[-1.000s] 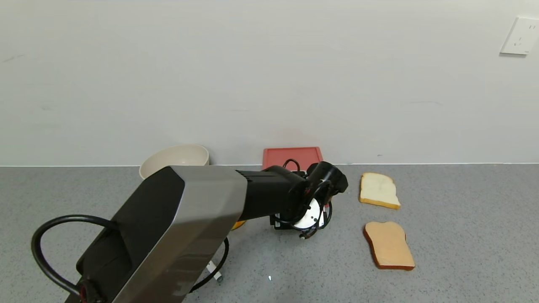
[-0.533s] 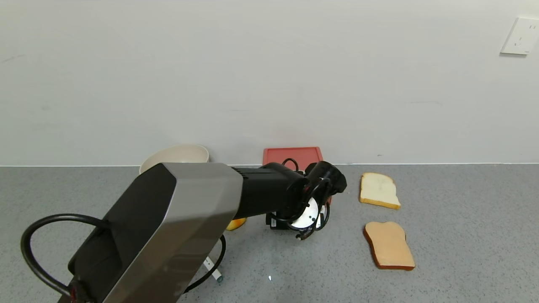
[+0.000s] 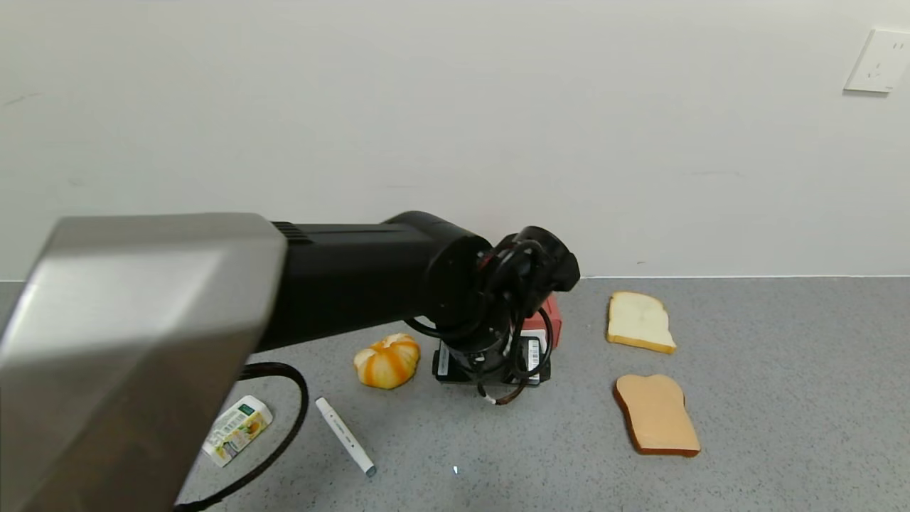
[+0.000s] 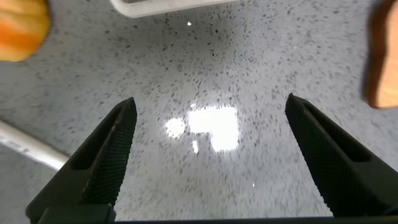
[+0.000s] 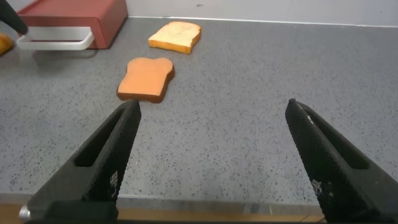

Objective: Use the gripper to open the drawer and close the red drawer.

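Observation:
The coral-red drawer stands at the back of the table, mostly hidden behind my left wrist. In the right wrist view the drawer shows its white loop handle facing the table's front, with the tray looking pushed in. My left gripper points down just in front of the drawer. It is open and empty over bare grey table, and the white handle lies just beyond its fingertips. My right gripper is open and empty, well above the table near its front edge, out of the head view.
Two bread slices lie right of the drawer. An orange pumpkin-like toy, a white marker and a small carton lie to the left. My left forearm blocks the left foreground.
My left arm has risen and swung across the view, hiding the bowl and most of the drawer. The orange toy, marker and carton have come into sight. The gripper shifted slightly left.

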`<action>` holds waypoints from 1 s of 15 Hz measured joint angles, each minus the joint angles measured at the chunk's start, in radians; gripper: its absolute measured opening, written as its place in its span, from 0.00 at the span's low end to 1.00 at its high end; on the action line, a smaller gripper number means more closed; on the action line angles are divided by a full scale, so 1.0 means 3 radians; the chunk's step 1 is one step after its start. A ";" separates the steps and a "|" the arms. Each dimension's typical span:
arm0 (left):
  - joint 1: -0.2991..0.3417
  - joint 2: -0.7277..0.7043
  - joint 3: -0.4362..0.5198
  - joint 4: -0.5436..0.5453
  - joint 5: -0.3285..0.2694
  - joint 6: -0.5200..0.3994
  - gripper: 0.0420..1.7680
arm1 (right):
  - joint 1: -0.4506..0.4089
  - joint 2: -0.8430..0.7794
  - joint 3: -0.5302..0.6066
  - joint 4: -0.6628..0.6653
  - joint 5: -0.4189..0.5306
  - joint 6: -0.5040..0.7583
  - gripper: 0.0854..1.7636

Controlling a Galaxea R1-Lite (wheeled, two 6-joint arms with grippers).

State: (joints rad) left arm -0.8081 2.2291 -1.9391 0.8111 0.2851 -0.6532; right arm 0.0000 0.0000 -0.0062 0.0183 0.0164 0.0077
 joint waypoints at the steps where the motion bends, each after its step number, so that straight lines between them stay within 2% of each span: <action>1: 0.0014 -0.0141 0.0066 -0.0001 -0.0026 0.0053 0.97 | 0.0000 0.0000 0.0000 0.0000 0.0000 0.0000 0.97; 5: 0.0109 -0.0765 0.0496 -0.0070 -0.0062 0.0262 0.97 | 0.0000 0.0000 0.0000 -0.0006 -0.0001 -0.0001 0.97; 7: 0.0220 -0.1127 0.0811 -0.0276 -0.0123 0.0385 0.97 | 0.0000 0.0000 0.0000 -0.0007 -0.0001 0.0000 0.97; 10: 0.0413 -0.1731 0.1474 -0.0860 -0.0242 0.0711 0.97 | -0.0004 0.0000 0.0000 -0.0006 0.0000 0.0000 0.97; 13: 0.0569 -0.2261 0.2138 -0.1430 -0.0276 0.0993 0.97 | -0.0006 0.0000 0.0000 -0.0006 0.0001 0.0001 0.97; 15: 0.0673 -0.2628 0.2547 -0.1687 -0.0282 0.1127 0.97 | -0.0006 0.0000 0.0000 -0.0005 0.0000 0.0000 0.97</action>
State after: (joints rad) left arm -0.6062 1.4409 -1.1751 0.3049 0.2004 -0.3151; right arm -0.0017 0.0000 -0.0062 0.0168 0.0164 0.0077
